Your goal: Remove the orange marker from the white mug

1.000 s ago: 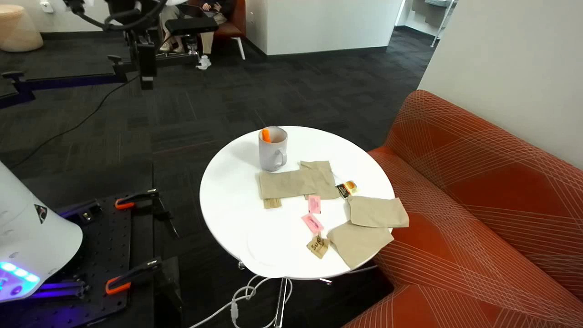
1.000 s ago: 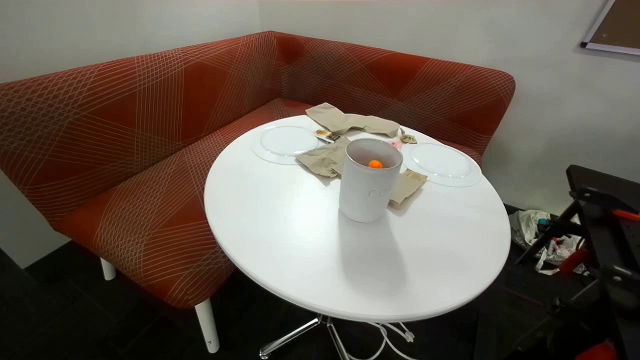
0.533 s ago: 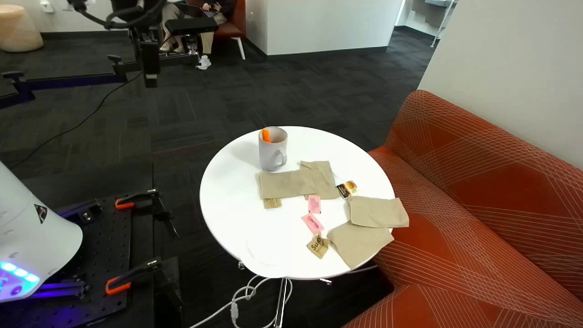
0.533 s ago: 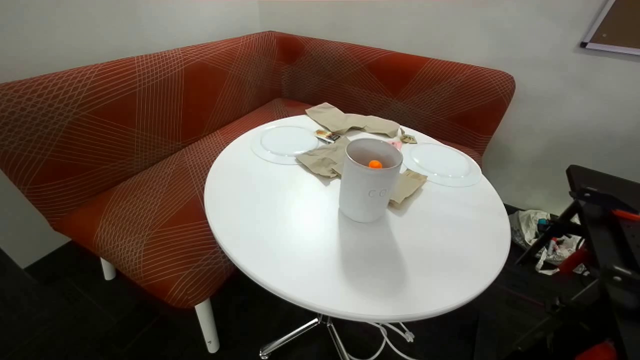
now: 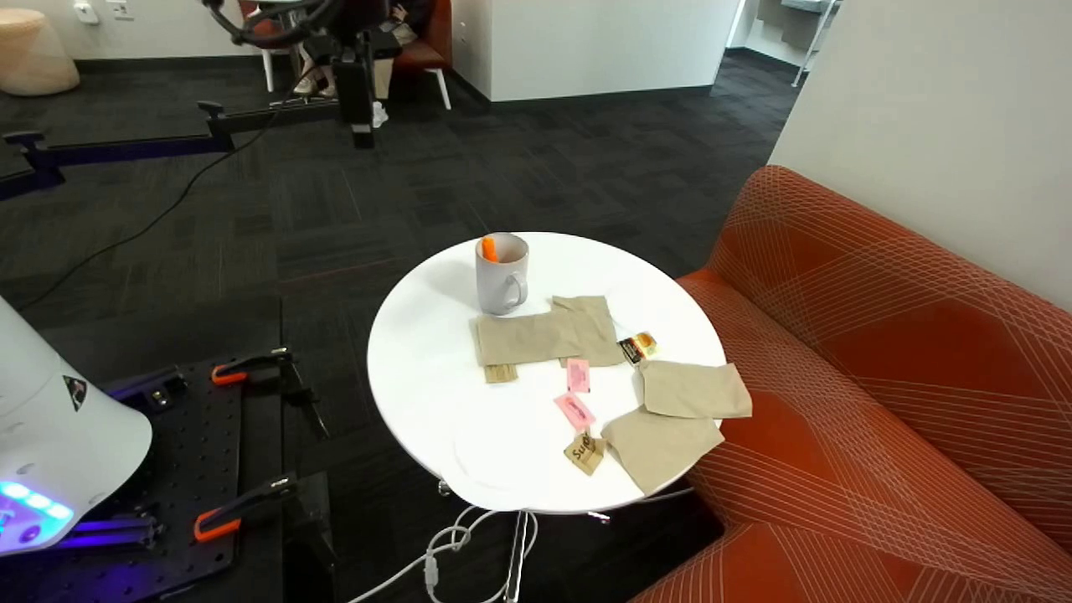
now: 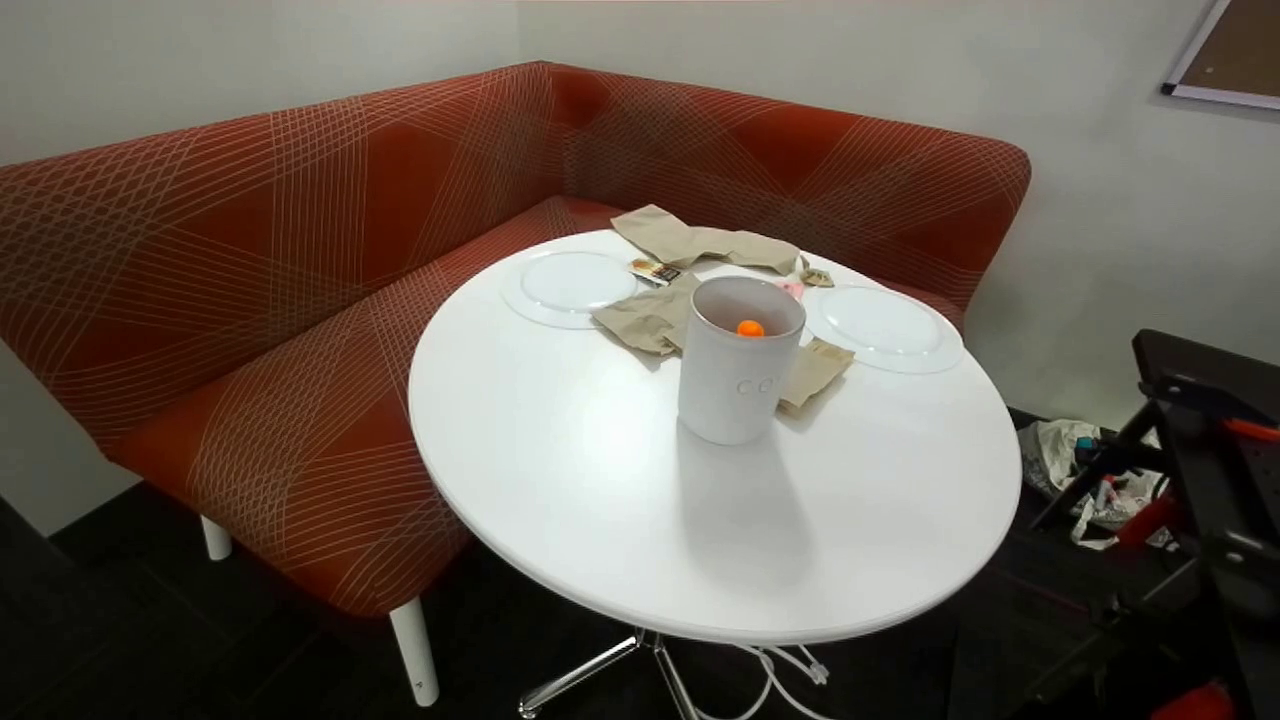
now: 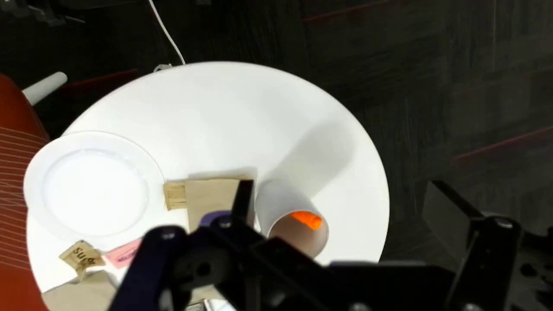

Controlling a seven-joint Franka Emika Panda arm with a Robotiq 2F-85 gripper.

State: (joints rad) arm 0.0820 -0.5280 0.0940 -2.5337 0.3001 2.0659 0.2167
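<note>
The white mug (image 5: 494,289) stands upright on the round white table (image 5: 419,360); it also shows in an exterior view (image 6: 728,400) and in the wrist view (image 7: 276,201). The orange marker (image 5: 489,249) leans inside the mug, with its top end near the rim; it also shows in an exterior view (image 6: 750,328) and in the wrist view (image 7: 307,219). Its lower end is hidden in the mug. My gripper (image 7: 339,194) is open and empty, with its fingers wide apart. In an exterior view the gripper (image 5: 363,138) hangs high, apart from the mug.
Tan napkins (image 5: 532,337), pink packets (image 5: 578,375) and a sugar packet (image 5: 585,453) lie on the table. White plates (image 6: 572,287) (image 6: 885,325) sit near its edge. A red couch (image 5: 796,402) borders the table. Clamps (image 5: 251,360) stick out from the robot's base.
My gripper has moved right in an exterior view, mostly in the last half second, closer to the table and slightly higher in the picture. The mug and marker have not moved.
</note>
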